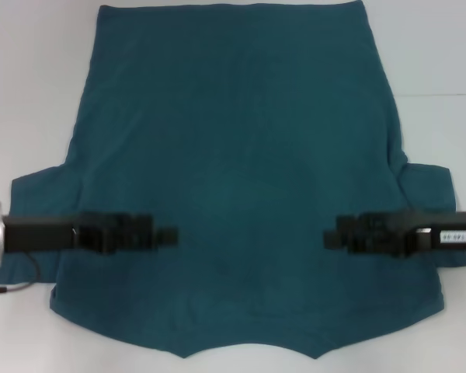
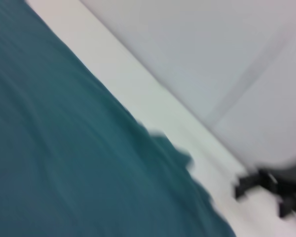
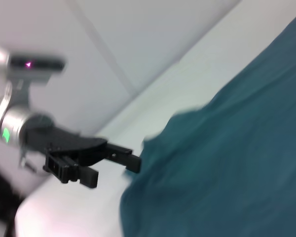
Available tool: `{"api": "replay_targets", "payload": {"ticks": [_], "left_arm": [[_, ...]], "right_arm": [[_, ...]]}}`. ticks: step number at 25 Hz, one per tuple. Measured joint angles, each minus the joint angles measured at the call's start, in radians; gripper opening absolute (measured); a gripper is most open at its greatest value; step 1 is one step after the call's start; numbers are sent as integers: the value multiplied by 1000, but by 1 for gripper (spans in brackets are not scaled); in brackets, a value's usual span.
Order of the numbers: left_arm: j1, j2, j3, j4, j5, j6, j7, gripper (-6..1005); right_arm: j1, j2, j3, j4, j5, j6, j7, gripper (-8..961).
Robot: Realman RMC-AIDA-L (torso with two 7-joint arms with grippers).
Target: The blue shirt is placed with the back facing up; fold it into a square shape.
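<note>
Two black grippers, left gripper (image 1: pixel 169 234) at nine o'clock, right gripper (image 1: pixel 332 237) at three, above flat teal-blue cotton shirt (image 1: pixel 241 155), likely poised for sleeve folds; fingers spread open on both.

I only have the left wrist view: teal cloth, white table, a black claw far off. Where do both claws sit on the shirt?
Observer: Head view shows the left claw over the blue shirt, on its left side, pointing inward.
Operator: And the right one?
Observer: The right claw mirrors it on the right side, with a wide stretch of cloth between them.
Operator: Any fold made yet?
Observer: None. The shirt lies spread flat, left sleeve and right sleeve out, neckline nearest the robot.
</note>
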Motion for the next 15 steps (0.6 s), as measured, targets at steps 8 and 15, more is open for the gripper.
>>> {"api": "replay_targets", "payload": {"ticks": [8, 15], "left_arm": [[-6, 2, -152, -37, -6, -114, -44, 915], [6, 0, -194, -69, -56, -178, -104, 915]], "right_arm": [[-7, -28, 161, 98, 1, 13, 43, 718], [-6, -39, 168, 90, 1, 39, 61, 719]]}}
